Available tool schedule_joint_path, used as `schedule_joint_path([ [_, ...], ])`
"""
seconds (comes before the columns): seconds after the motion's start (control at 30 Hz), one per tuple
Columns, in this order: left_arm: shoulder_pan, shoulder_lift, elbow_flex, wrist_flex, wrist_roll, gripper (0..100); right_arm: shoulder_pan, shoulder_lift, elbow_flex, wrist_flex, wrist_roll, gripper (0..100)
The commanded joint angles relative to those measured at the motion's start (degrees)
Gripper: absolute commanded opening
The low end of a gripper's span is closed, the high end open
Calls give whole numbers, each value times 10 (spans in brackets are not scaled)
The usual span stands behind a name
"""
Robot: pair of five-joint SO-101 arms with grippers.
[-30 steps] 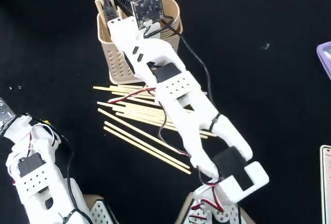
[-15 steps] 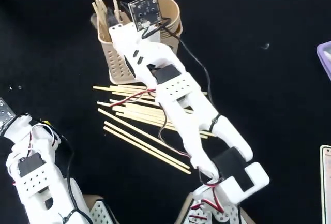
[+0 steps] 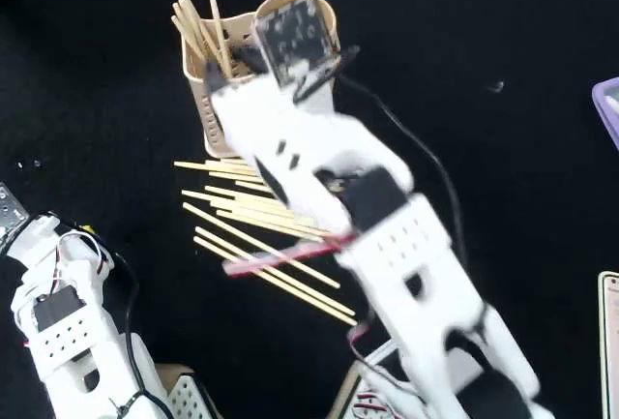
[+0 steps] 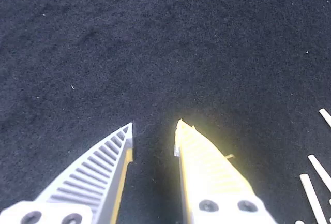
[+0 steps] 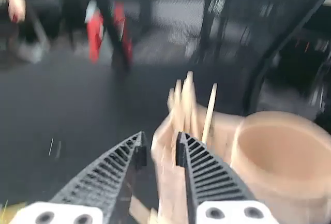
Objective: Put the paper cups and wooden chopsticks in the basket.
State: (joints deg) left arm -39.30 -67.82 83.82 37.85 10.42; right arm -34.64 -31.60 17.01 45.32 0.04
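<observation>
Basket (image 3: 215,114) stood at 11 o'clock on table (image 3: 522,196) | paper cup (image 5: 274,157) at its 2 o'clock, inside or beside unclear | upright chopsticks (image 3: 198,27) inside | loose chopsticks (image 3: 261,245) at its 6 o'clock, outstanding | right gripper (image 5: 158,149) above basket, narrowly parted, empty | left gripper (image 4: 153,131) narrowly parted, idle.

The table (image 3: 503,148) was black. The basket (image 3: 208,114) was beige with rows of slots, and the cup (image 5: 279,157) was tan. The chopsticks (image 3: 261,245) were pale wood. The left arm (image 3: 68,332) and right arm (image 3: 406,264) were white, with a red wire (image 3: 280,254). The left gripper (image 4: 154,131) was ribbed white and yellow, the right gripper (image 5: 159,146) ribbed black.
</observation>
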Motion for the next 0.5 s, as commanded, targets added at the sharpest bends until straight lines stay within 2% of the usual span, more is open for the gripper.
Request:
schedule_joint_path([
  [0.0,7,-9,-24,-11,4,145,-12,-73,35,192,-2,110],
  [0.1,7,-9,-24,-11,4,145,-13,-110,133,221,4,110],
  [0.2,7,-9,-24,-11,4,145,-22,-143,266,175,66,110],
  [0.33,7,-9,-24,-11,4,145,-88,-154,423,101,111,110],
  [0.47,7,-9,-24,-11,4,145,-136,-130,472,66,111,110],
])
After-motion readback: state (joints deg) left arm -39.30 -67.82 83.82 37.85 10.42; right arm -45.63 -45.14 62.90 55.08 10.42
